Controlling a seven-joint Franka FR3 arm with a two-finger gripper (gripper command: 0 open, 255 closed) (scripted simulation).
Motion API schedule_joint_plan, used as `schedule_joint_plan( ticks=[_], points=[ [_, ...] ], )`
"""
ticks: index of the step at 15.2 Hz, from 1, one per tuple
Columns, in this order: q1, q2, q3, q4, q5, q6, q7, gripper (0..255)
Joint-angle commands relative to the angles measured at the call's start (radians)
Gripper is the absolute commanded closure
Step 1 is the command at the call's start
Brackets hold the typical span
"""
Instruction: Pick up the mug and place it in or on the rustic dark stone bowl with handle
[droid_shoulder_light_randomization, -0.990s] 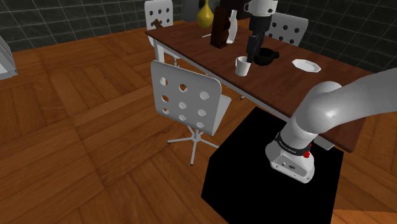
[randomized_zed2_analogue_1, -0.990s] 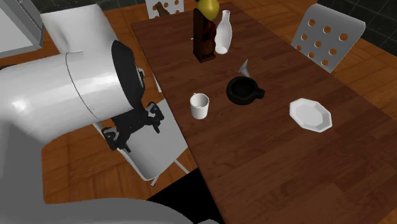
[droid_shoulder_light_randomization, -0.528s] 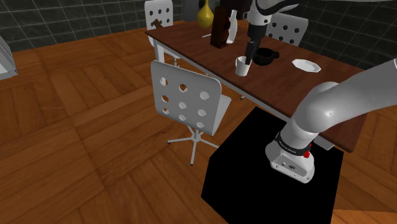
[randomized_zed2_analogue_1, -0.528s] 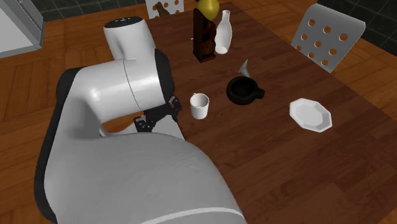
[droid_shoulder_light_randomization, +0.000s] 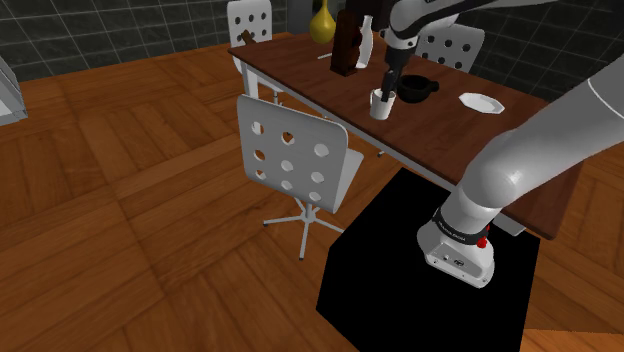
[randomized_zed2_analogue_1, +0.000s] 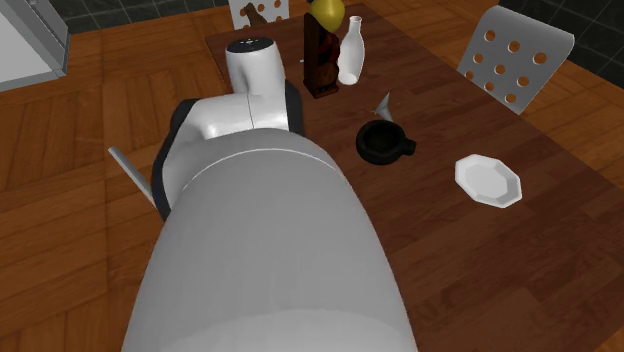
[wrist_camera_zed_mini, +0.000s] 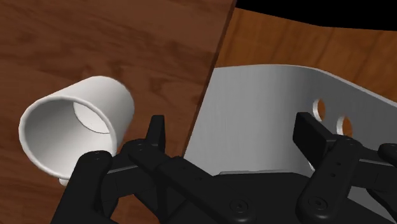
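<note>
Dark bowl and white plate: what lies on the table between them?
Nothing: in the second exterior view, the tabletop between the dark bowl and the white plate is bare wood.

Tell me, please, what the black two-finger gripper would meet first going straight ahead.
Likely the white perforated chair past the brown wooden table; the white mug lies beside that line. Depth unclear.
</note>
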Motion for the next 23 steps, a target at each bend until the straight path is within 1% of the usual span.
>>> schedule_joint_plan(
  ticks=[1,4,8,16,23],
  points=[
    [-0.001,0.073,-0.029,0.032,0.009,0.056,-0.041,0],
    [-0.005,0.177,-0.070,0.085,0.037,0.125,-0.110,0],
    [-0.017,0.321,-0.110,0.173,0.102,0.200,-0.210,0],
    [-0.024,0.386,-0.113,0.132,0.134,0.301,-0.234,0],
    [-0.024,0.386,-0.113,0.132,0.134,0.301,-0.234,0]
  ],
)
